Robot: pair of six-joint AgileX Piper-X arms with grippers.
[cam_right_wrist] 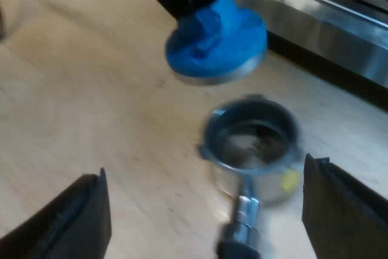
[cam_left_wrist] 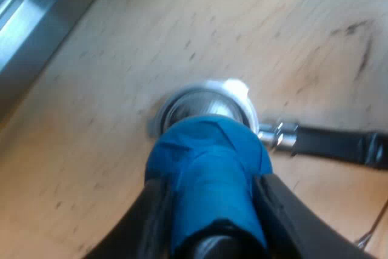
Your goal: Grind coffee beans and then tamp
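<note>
The left hand (cam_left_wrist: pixel 209 210) grips the blue tamper (cam_left_wrist: pixel 206 174) above the holder (cam_right_wrist: pixel 251 150), offset toward eleven o'clock; right hand (cam_right_wrist: pixel 209 204) open, handle (cam_right_wrist: pixel 245 213) pointing six o'clock

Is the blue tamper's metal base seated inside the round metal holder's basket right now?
No, the blue tamper hangs clear above the metal holder, whose open basket shows dark grounds.

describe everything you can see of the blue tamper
The tamper is blue, its handle looking wrapped in blue tape, with a round flat base edged in grey metal. The left gripper grips its handle between both fingers. It hangs base-down above the basket of the holder, not touching it, near the machine.
</note>
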